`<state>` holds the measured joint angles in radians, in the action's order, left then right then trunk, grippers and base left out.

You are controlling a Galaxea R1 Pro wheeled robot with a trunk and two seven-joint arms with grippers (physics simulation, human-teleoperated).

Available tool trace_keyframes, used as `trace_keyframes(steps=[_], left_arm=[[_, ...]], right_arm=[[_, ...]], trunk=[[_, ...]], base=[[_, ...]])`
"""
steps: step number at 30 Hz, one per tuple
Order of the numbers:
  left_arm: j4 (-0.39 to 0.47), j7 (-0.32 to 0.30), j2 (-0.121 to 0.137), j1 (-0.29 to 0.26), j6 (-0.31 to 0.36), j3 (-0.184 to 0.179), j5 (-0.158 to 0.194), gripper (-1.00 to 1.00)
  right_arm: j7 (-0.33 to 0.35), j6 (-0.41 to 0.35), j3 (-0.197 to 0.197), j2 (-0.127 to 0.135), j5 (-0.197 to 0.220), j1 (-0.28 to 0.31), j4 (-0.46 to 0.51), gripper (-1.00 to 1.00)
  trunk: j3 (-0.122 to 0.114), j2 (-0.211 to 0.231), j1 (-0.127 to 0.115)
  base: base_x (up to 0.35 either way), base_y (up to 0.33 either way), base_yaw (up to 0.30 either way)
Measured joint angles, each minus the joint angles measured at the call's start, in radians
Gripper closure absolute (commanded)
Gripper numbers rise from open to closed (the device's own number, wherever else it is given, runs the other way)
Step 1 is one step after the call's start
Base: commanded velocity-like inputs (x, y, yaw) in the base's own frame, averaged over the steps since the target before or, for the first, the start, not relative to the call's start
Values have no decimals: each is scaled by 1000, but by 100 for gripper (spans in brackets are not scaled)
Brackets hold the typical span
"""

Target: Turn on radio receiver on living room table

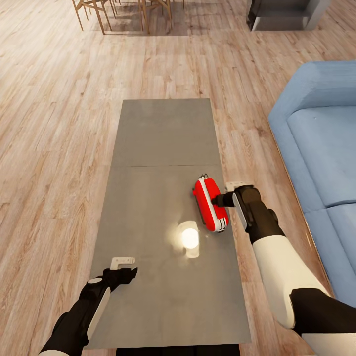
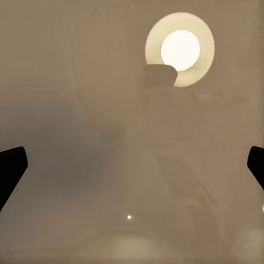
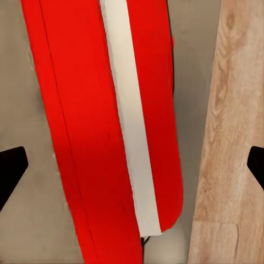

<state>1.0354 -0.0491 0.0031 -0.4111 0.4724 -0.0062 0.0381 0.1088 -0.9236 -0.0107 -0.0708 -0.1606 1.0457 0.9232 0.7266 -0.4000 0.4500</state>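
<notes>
The red radio receiver [image 1: 209,204] with its white band lies on the right half of the grey table [image 1: 163,133], just short of the seam, its wire handle at the far end. My right gripper [image 1: 219,200] is right above the radio, near the table edge. In the right wrist view the radio [image 3: 82,121] lies close under the right gripper [image 3: 132,170], whose dark fingertips [image 3: 11,165] stand wide apart, open. My left gripper [image 1: 124,269] hovers open over the table's near left part; the left wrist view has its fingertips [image 2: 11,165] far apart over bare grey top.
A bright lamp reflection [image 1: 189,239] glares on the table near the radio and appears again as a reflection [image 2: 180,49]. A light blue sofa [image 1: 321,148] runs along the right. Wooden chairs [image 1: 123,12] and a dark grey unit [image 1: 287,15] stand far back on plank floor [image 1: 54,148].
</notes>
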Motion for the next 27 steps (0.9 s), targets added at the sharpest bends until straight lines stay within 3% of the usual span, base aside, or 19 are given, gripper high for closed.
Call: trace_keyframes(steps=[27], left_arm=[[0, 0, 2, 0, -1, 0, 0, -100]], right_arm=[[-5, 47, 0, -28, 3, 43, -126, -100]], trunk=[[0, 0, 0]], base=[[0, 0, 0]])
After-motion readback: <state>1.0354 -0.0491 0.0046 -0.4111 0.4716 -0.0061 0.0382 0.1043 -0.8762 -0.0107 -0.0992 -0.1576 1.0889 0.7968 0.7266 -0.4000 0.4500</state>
